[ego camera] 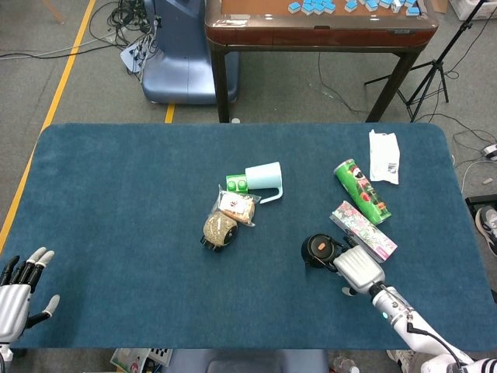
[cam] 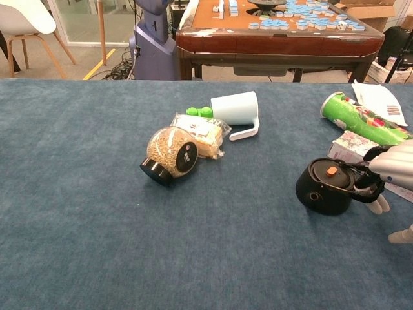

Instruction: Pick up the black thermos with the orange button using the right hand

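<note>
The black thermos (ego camera: 318, 249) stands upright on the blue table, its lid with the orange button (cam: 331, 171) facing up. In the chest view the thermos (cam: 326, 187) sits at the right. My right hand (cam: 393, 169) is just right of it, fingers curled into the carry loop on the lid and thumb hanging apart below. From the head view the right hand (ego camera: 359, 268) covers the thermos's near right side. My left hand (ego camera: 19, 291) rests at the table's near left corner, fingers spread and holding nothing.
A pink box (cam: 352, 143) lies right behind the thermos, with a green can (cam: 358, 116) beyond it. A grain jar (cam: 171, 154), snack bag (ego camera: 237, 207), white mug (cam: 235, 108) and green caps (ego camera: 236, 183) cluster mid-table. A white packet (ego camera: 384, 155) lies far right.
</note>
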Robot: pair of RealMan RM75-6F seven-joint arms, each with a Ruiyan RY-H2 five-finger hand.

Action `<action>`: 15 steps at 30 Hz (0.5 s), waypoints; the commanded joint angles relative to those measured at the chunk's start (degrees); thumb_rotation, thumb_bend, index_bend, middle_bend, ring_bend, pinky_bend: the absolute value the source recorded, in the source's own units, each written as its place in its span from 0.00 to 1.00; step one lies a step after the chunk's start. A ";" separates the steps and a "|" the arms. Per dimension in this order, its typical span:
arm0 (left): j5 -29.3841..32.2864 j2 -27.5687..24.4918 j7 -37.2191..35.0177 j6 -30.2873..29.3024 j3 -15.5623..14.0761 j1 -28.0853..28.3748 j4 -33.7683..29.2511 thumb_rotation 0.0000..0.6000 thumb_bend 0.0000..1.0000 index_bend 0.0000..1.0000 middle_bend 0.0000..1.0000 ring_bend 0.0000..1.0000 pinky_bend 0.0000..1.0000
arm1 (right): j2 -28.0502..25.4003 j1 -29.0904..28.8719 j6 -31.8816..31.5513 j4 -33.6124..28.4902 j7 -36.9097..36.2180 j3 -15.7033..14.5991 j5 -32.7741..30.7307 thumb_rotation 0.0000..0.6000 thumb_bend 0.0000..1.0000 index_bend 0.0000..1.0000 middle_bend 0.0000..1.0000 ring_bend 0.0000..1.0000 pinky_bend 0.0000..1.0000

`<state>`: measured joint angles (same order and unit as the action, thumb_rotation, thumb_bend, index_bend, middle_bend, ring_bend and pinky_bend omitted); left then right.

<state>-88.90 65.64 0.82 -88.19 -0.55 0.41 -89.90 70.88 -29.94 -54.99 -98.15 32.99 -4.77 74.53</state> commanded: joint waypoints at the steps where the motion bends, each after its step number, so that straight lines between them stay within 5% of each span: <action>1: 0.02 -0.04 0.03 0.01 0.01 0.01 -0.08 1.00 0.30 0.11 0.07 0.13 0.02 | 0.69 -0.30 0.35 0.69 -0.60 0.53 -0.04 1.00 0.02 0.70 0.66 0.52 0.09; 7: 0.24 -0.30 0.11 0.05 -0.04 -0.10 -0.44 1.00 0.30 0.11 0.07 0.13 0.02 | 1.73 -1.17 0.60 1.63 -3.27 2.23 0.60 1.00 0.02 0.88 0.82 0.71 0.09; 15: 0.34 -0.47 0.19 0.19 -0.09 -0.12 -0.69 1.00 0.30 0.11 0.07 0.13 0.02 | 2.36 -2.21 0.99 3.20 -7.18 4.19 1.09 1.00 0.01 0.97 0.94 0.82 0.09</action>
<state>-88.56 65.16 1.00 -88.00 -0.64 0.29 -90.59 73.04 -31.91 -54.15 -95.36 26.36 -0.96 75.54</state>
